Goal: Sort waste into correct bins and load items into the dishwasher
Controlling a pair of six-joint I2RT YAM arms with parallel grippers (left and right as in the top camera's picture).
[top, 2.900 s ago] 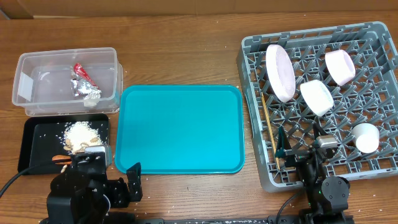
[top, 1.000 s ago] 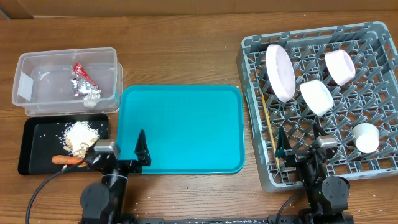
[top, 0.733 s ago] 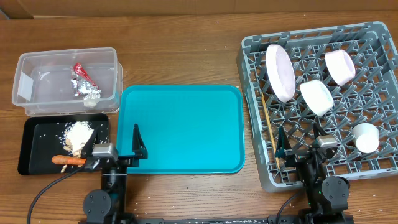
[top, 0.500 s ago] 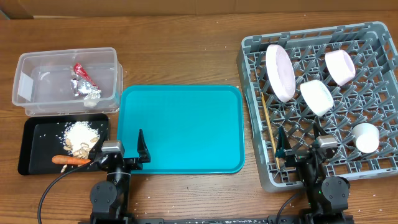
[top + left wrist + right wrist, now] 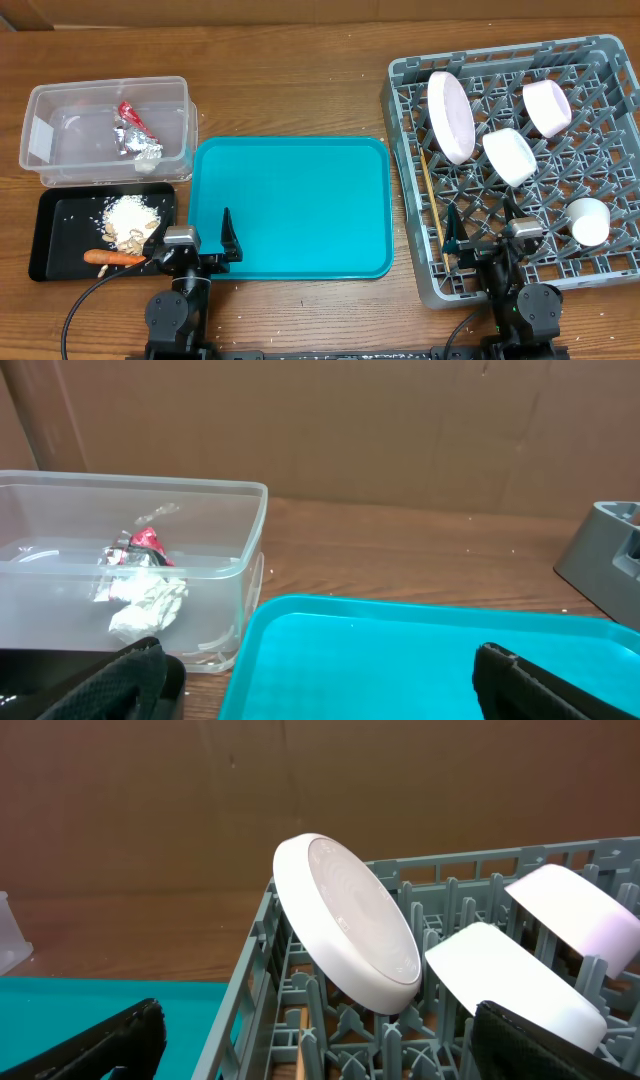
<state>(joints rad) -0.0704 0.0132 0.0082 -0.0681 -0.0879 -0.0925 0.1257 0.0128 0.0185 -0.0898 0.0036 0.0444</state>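
Note:
The clear tub holds red and silver foil wrappers, which also show in the left wrist view. The black tray holds beige food scraps and the orange carrot. The grey dish rack holds the white plate, two bowls, the cup and the chopsticks. My left gripper is open and empty at the teal tray's front left corner. My right gripper is open and empty over the rack's front edge.
The large teal tray lies between the bins and the rack and fills the lower right of the left wrist view. The right wrist view shows the plate and a bowl standing on edge between pegs. Crumbs dot the table's front.
My left arm has drawn back from over the black tray's front, uncovering the carrot, and settled at the teal tray's front left. It is still over the last half second. The right arm has not moved.

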